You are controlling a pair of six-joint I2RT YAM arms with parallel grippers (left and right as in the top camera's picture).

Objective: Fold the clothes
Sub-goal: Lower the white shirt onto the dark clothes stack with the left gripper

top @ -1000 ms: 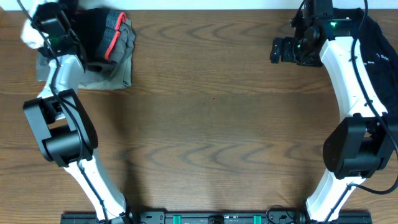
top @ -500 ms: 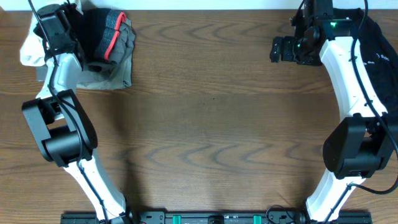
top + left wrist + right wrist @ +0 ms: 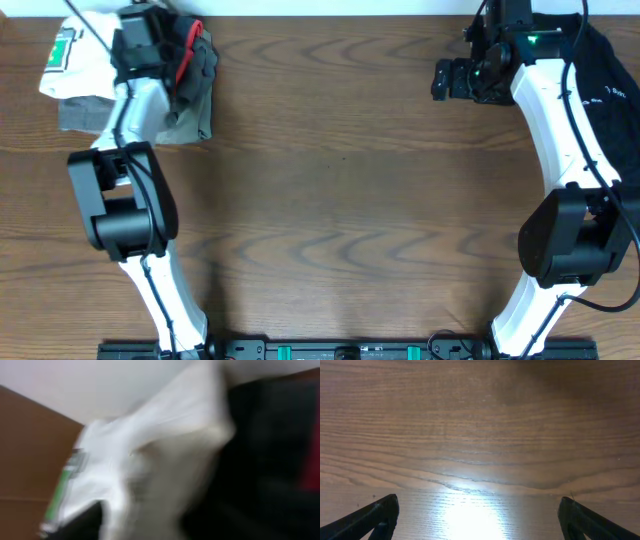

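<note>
Blurred white T-shirt [image 3: 150, 455] and black garment with red trim near left end effector [image 3: 127, 42] (grip unclear); right end effector [image 3: 479, 512] wide open.

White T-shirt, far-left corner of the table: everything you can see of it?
The white T-shirt, cotton by its look, lies as a rumpled bundle at the far-left corner of the brown wooden table, its small green square logo facing up. It rests partly on a grey cloth, beside a black garment with red trim. The left end effector is at its right edge; contact is unclear, the wrist view being blurred.
</note>
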